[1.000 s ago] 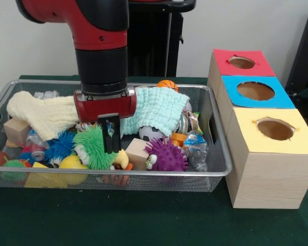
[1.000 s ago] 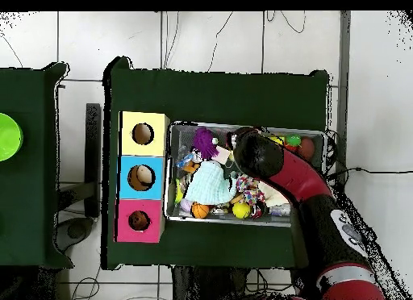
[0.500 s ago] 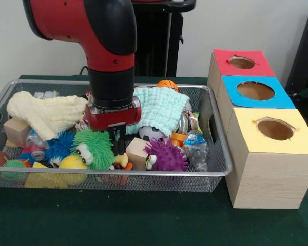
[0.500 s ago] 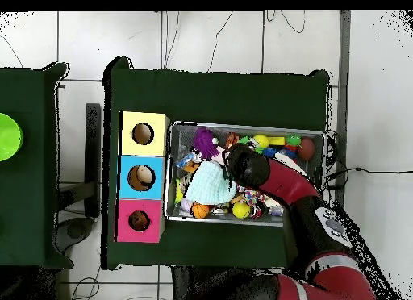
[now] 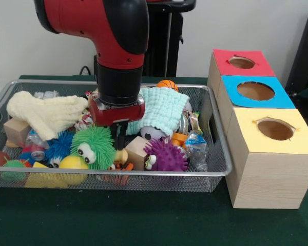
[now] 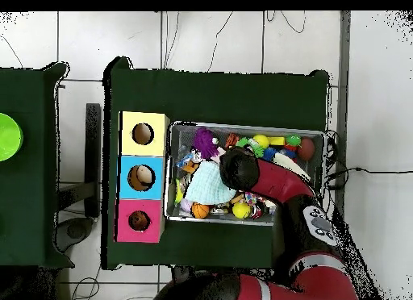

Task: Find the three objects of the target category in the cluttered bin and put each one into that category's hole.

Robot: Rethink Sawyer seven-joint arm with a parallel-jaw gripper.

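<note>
Your end effector (image 5: pixel 119 137) hangs low in the wire basket (image 5: pixel 215 169), just beside the green fuzzy toy (image 5: pixel 92 147) and the wooden block (image 5: pixel 137 149); you cannot tell how its fingers stand. The purple spiky ball (image 5: pixel 166 156) lies right of the block. Beyond the basket's right end stand the yellow box (image 5: pixel 271 159), blue box (image 5: pixel 254 92) and red box (image 5: pixel 240 62).

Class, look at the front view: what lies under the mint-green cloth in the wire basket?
Under the mint-green cloth, a small soccer ball pokes out at its lower edge, and an orange basketball shows behind its top. Anything else beneath is covered by the cloth and the arm.
</note>
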